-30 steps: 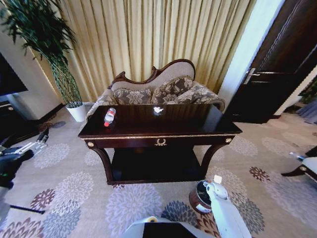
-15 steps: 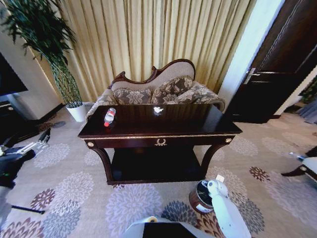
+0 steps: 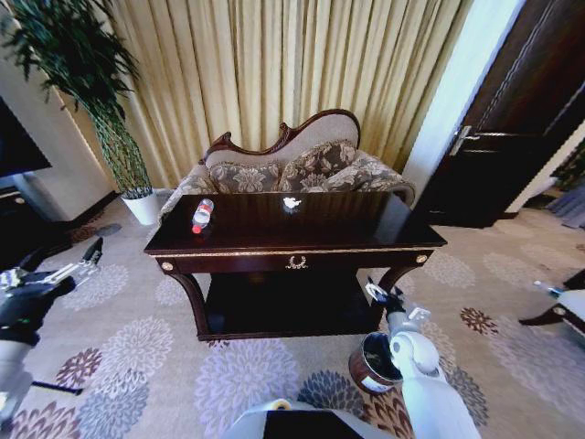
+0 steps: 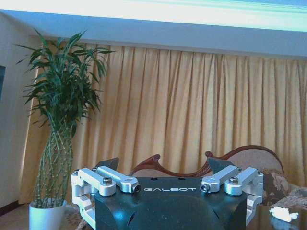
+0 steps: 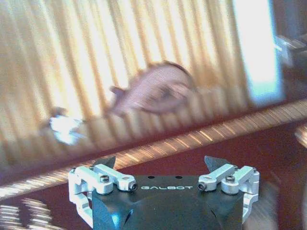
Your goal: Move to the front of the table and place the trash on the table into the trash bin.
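My right end effector [image 3: 382, 294] is raised beside the counter's [image 3: 366, 240] front right leg, just above the trash bin [image 3: 371, 364], its fingers spread with nothing between them. In the right wrist view both finger tips [image 5: 106, 161] stand wide apart, and everything beyond them is smeared: a pale blob and the sofa's curved back are all I can make out. My right forearm rises from the lower edge of the head view and covers part of the bin's rim.

My left end effector [image 3: 87, 254] hangs out to the left over the carpet, well apart from the counter, fingers likewise spread and empty; the arm is cut off at the frame edge.

On the counter, the bottle [image 3: 202, 215] lies near the left back edge and the white scrap [image 3: 292, 202] sits near the middle of the back edge. The dark top between them and the front edge is bare. Open carpet lies before the counter.
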